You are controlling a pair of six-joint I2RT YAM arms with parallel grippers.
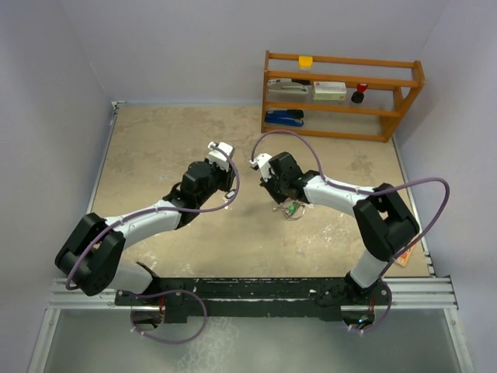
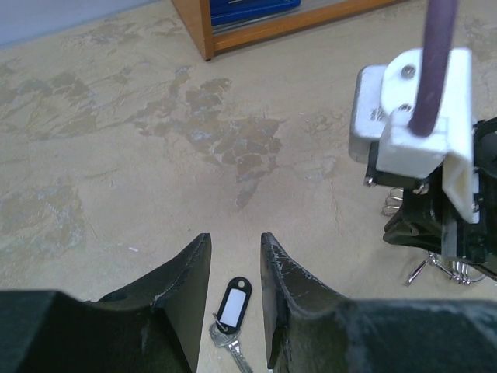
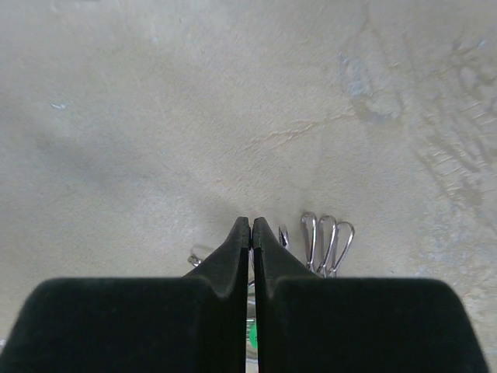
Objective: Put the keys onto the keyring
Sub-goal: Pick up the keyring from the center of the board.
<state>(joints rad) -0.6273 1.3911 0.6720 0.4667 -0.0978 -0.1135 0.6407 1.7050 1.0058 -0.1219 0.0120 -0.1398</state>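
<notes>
Lying near the middle of the bench [image 1: 155, 148], the keys [image 1: 291, 207] are seen as a small silver bunch with one green head. The keyring [image 1: 295, 214] is seen with them as a thin wire loop. The bunch is found just under the tips of the right hand [image 3: 250, 231]. This hand's two fingers are pressed together with no gap, and it cannot be told if a thin wire is pinched between them. Three silver wire loops [image 3: 326, 245] are seen just beside its tips. The left hand [image 2: 234, 242] is held off to the left, with its fingers apart and nothing gripped. Below that gap, a key with a black tag [image 2: 233, 305] is seen on the bench. A wooden shelf [image 1: 342, 93] is set at the far edge.
</notes>
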